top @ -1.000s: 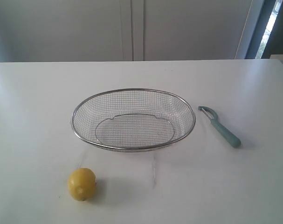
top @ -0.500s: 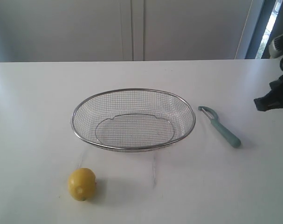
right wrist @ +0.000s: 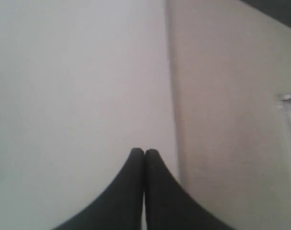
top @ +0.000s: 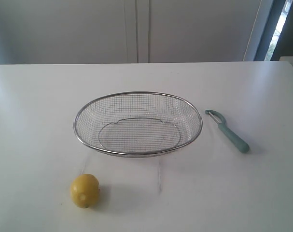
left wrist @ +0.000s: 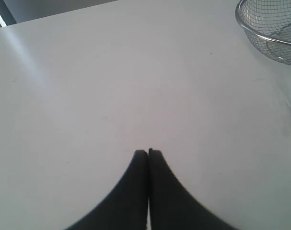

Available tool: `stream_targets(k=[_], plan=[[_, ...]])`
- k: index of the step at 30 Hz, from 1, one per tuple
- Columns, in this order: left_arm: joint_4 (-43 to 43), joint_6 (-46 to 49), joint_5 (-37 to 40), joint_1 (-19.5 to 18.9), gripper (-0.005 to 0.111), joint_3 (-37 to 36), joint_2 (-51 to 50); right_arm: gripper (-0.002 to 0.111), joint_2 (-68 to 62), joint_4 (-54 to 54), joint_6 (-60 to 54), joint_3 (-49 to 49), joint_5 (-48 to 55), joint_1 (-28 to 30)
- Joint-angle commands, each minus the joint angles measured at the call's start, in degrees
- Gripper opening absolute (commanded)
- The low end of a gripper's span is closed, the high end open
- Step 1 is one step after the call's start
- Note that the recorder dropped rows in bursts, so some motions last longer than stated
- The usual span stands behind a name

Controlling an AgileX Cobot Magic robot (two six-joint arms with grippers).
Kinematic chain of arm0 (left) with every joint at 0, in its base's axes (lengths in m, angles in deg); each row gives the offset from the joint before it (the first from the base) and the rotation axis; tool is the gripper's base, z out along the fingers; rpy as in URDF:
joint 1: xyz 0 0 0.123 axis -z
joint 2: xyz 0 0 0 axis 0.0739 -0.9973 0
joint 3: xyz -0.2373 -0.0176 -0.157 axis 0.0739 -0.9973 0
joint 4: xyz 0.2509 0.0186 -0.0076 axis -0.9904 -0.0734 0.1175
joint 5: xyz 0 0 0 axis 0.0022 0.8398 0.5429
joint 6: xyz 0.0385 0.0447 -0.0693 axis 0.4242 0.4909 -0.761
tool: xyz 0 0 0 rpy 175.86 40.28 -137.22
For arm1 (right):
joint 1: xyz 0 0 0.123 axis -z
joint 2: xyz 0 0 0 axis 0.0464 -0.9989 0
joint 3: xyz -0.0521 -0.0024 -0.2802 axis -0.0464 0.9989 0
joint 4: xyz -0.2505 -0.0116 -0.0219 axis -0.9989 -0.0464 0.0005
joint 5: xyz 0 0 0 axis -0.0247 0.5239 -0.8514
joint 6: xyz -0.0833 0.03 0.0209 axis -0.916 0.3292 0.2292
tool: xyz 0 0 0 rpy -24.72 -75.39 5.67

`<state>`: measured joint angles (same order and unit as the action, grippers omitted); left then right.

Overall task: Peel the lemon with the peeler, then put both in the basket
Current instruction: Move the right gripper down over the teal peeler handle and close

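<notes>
A small yellow lemon [top: 84,190] rests on the white table near the front left. The silver wire-mesh basket [top: 138,95] stands empty in the middle, and a part of the basket's rim [left wrist: 260,36] shows in the left wrist view. The teal-handled peeler [top: 229,131] lies flat to the right of the basket, blade end pointing away. Only a small dark bit of the right arm appears at the right edge of the exterior view. My left gripper [left wrist: 148,152] is shut with nothing in it, over bare table. My right gripper [right wrist: 144,151] is shut and holds nothing, above the table's edge.
The white table [top: 40,106] runs back to a pale wall with a vertical seam [top: 136,29]. In the right wrist view the table's edge [right wrist: 171,96] runs past the fingertips with a beige surface beyond it.
Half a second ago a dark part of the right arm showed at the right edge of the exterior view; only a sliver of it is there now. Lemon, basket and peeler have not moved.
</notes>
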<state>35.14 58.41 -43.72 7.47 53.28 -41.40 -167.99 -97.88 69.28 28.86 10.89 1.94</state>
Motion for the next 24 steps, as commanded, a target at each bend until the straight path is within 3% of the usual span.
stream_targets(k=[1, 6, 9, 17, 24], plan=[[0.1, 0.0, -0.2, -0.3, 0.000, -0.3, 0.2, 0.000, -3.3, 29.9, -27.3, -1.4, -1.0, -0.4], [0.1, 0.0, -0.2, -0.3, 0.000, -0.3, 0.2, 0.000, -9.7, 49.2, -46.3, -1.4, -0.6, -0.4], [0.1, 0.0, -0.2, -0.3, 0.000, -0.3, 0.2, 0.012, -12.4, 57.4, -57.6, -1.4, -1.5, -1.2], [0.1, 0.0, -0.2, -0.3, 0.000, -0.3, 0.2, 0.041, -18.3, 56.2, -61.2, -1.4, -9.1, -3.3], [0.1, 0.0, -0.2, -0.3, 0.000, -0.3, 0.2, 0.048, -21.7, 52.7, -61.2, -1.4, -11.6, -3.3]])
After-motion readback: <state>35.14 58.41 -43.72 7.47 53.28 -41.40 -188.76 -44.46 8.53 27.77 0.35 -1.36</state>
